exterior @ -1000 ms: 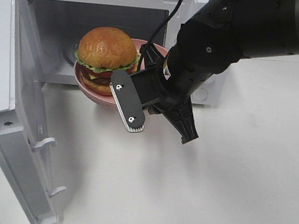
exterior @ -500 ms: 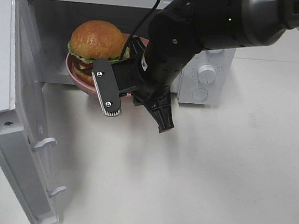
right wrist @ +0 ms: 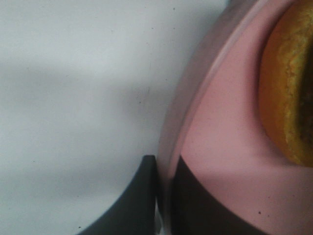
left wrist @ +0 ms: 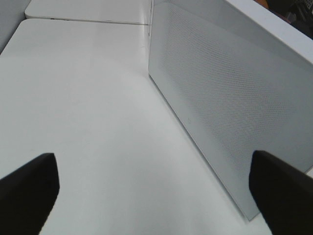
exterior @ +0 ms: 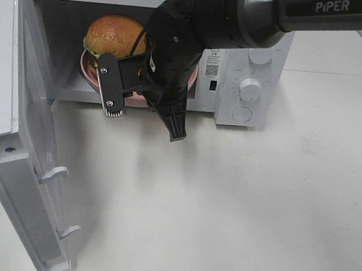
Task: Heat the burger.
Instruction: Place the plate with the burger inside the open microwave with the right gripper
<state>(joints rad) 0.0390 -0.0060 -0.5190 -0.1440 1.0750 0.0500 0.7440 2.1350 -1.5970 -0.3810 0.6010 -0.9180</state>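
The burger [exterior: 115,34], with a golden bun and green lettuce, sits on a round pink plate [exterior: 86,70] just inside the open white microwave [exterior: 252,65]. My right gripper [exterior: 141,101] reaches across from the right and is shut on the plate's near rim. In the right wrist view its two dark fingers [right wrist: 142,196] pinch the pink rim [right wrist: 220,137], with the burger's edge [right wrist: 283,83] beside it. My left gripper [left wrist: 156,196] is open and empty, its dark fingertips wide apart over the white table. It is out of the exterior view.
The microwave door [exterior: 21,133] stands open at the left and reaches toward the table's front. Its control knobs [exterior: 250,89] are right of the cavity. The left wrist view shows a white perforated panel [left wrist: 230,107] of the microwave close by.
My right arm has moved left and back, carrying the plate and burger from in front of the opening into the microwave cavity.
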